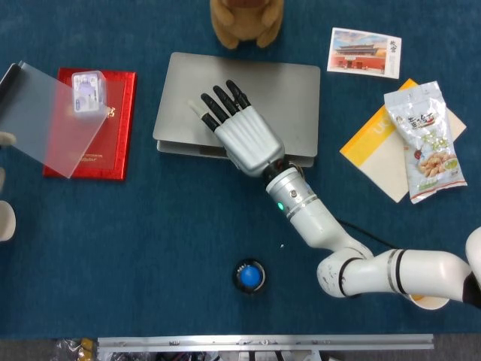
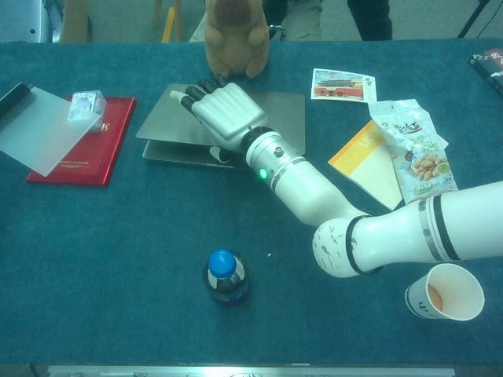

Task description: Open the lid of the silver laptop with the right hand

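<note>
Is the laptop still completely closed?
No: in the chest view the laptop lid is lifted off its base at the front, with the right hand on it.

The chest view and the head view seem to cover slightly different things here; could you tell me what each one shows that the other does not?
Only the chest view shows the whole paper cup with orange contents, the gap under the silver laptop lid's raised front edge, and chair legs beyond the table. Only the head view shows a pale object at the left edge. Both show the right hand gripping the lid, the plush toy, red booklet, blue-capped bottle, postcard and snack bag.
</note>
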You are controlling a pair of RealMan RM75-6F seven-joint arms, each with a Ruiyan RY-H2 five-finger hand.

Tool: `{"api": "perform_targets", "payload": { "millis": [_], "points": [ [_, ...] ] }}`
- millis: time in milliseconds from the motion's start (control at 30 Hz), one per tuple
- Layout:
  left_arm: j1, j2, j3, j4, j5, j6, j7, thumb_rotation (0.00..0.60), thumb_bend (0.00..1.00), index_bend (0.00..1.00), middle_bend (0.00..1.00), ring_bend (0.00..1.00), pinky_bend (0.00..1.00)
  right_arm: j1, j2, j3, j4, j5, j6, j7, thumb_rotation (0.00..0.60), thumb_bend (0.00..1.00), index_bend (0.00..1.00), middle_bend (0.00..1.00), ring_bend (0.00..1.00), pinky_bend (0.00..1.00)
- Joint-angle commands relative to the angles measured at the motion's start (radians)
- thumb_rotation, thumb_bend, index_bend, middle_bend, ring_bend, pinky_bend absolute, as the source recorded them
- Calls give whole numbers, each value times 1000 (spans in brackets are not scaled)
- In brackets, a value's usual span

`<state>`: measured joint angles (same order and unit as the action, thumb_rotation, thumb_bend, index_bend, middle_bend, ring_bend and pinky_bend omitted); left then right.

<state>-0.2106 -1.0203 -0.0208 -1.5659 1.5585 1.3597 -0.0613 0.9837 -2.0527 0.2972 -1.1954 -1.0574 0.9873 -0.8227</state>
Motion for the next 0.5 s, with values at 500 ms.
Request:
{"api": "perform_targets", "payload": {
  "millis": [500],
  "points": [
    [-97,-48,39,42,84,-122,-104,600,440,335,391,277,267,25,19,18,-39,30,46,-82,600,289,39,104,0,0]
  ]
}}
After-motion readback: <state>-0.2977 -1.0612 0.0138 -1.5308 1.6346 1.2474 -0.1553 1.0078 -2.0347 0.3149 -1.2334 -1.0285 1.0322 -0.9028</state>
